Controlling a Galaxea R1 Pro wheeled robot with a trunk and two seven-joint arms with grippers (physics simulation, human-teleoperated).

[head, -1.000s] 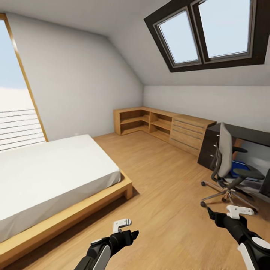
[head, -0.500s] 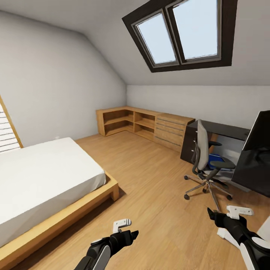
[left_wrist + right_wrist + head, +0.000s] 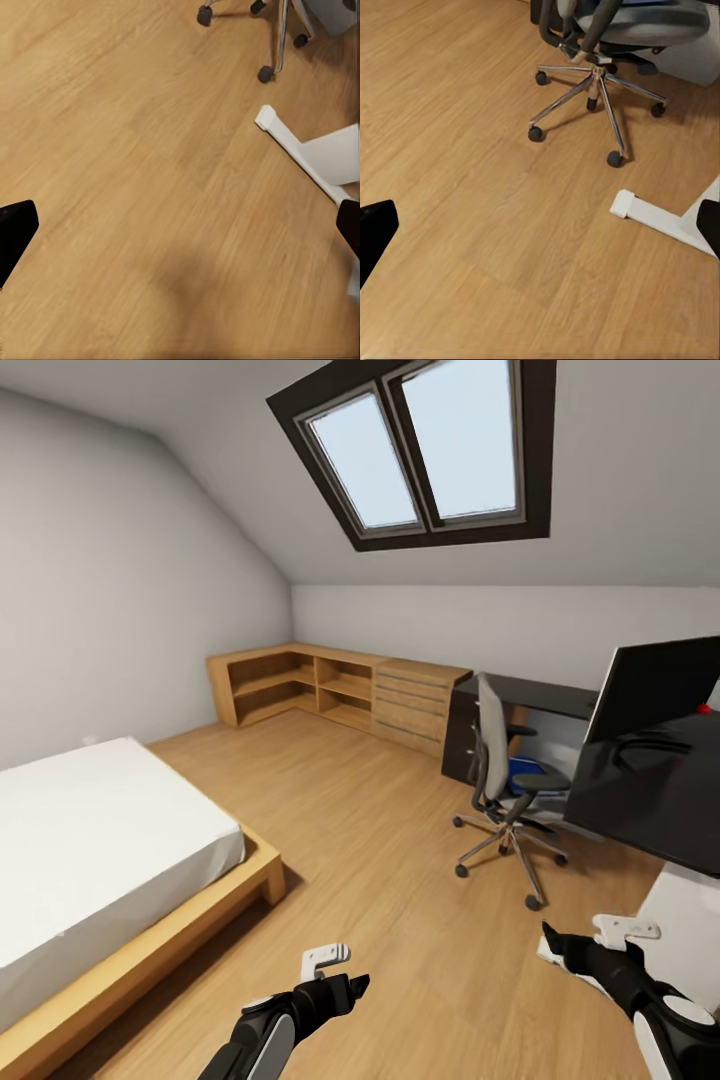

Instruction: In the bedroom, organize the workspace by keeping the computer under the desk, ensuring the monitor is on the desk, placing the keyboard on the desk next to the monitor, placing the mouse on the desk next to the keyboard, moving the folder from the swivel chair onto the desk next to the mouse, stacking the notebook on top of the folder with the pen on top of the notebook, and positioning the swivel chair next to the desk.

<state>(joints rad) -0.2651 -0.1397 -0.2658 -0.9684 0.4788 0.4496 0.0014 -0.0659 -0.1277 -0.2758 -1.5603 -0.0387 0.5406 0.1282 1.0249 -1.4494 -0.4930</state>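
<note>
Bare wooden floor (image 3: 400, 880) lies open ahead; the grey swivel chair (image 3: 497, 775) stands left of the glossy black table.

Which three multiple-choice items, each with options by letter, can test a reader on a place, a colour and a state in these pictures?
1. Where is the blue folder?
A. on the swivel chair seat
B. on the bed
C. on the floor

2. What colour is the bed's mattress?
A. red
B. white
C. black

3. What do the two claws hold?
A. a pen
B. a keyboard
C. nothing

Answers:
1 A: blue shows on the swivel chair seat.
2 B: it looks plain white.
3 C: the left claw and right claw hang over bare wooden floor.
</note>
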